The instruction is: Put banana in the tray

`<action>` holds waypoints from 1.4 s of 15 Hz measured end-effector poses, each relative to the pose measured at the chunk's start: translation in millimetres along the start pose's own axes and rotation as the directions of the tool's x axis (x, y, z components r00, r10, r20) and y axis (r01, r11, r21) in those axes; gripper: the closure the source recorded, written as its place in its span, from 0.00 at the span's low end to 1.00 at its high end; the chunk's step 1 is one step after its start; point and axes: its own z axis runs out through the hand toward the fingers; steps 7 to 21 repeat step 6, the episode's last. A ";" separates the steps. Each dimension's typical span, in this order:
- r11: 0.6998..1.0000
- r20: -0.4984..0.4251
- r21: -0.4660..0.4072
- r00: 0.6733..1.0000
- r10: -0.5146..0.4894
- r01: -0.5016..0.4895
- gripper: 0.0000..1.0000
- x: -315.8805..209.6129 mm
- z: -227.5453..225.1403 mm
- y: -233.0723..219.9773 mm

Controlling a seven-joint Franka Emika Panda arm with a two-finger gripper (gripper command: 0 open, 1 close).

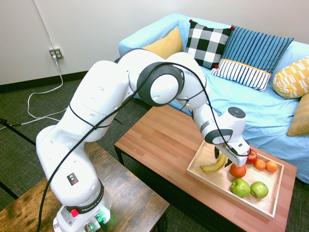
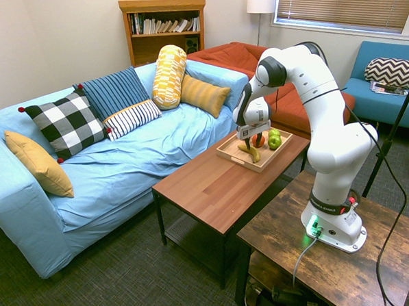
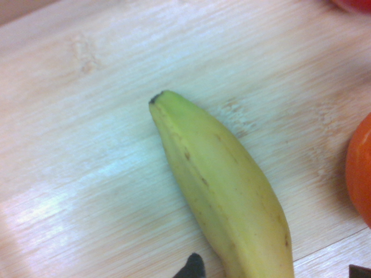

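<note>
First exterior view: the curved yellow banana (image 1: 212, 166) lies inside the shallow light-wood tray (image 1: 196, 174), toward one end. The fingers (image 1: 222, 158) stand apart, one on either side of the banana. Beside it sits a round orange-red fruit (image 1: 237, 171), with two glossy green apples (image 1: 249, 188), a red apple (image 1: 251, 156) and two small oranges (image 1: 265, 166) farther along the tray. This view separates the two oranges clearly; the second does not. A white wall outlet (image 1: 56, 52) shows only here.

Second exterior view: the fingers are again spread over the banana, inside the tray. Only this view shows the wooden bookcase (image 2: 164, 28), white-shaded lamp (image 2: 260, 0), blinds (image 2: 351, 5), rust-red sofa (image 2: 295, 107) and teal sofa (image 2: 393, 81).

Wrist view: the banana's dark tip, greenish end and small brown specks show up close, details too small outside. The orange-red fruit is near it, apart.

The tray rests on the reddish-brown wooden coffee table (image 1: 159, 130), alongside a sofa draped in light-blue fabric (image 1: 260, 116) with patterned cushions (image 1: 253, 48). Dark grey carpet (image 2: 129, 280) covers the floor.
</note>
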 end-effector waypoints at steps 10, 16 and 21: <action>0.999 -0.018 0.038 1.000 -0.023 0.024 0.00 -4.8 -69.8 -0.7; 0.999 -0.018 0.038 1.000 -0.023 0.024 0.00 -4.8 -69.8 -0.7; 0.999 -0.018 0.038 1.000 -0.023 0.024 0.00 -4.8 -69.8 -0.7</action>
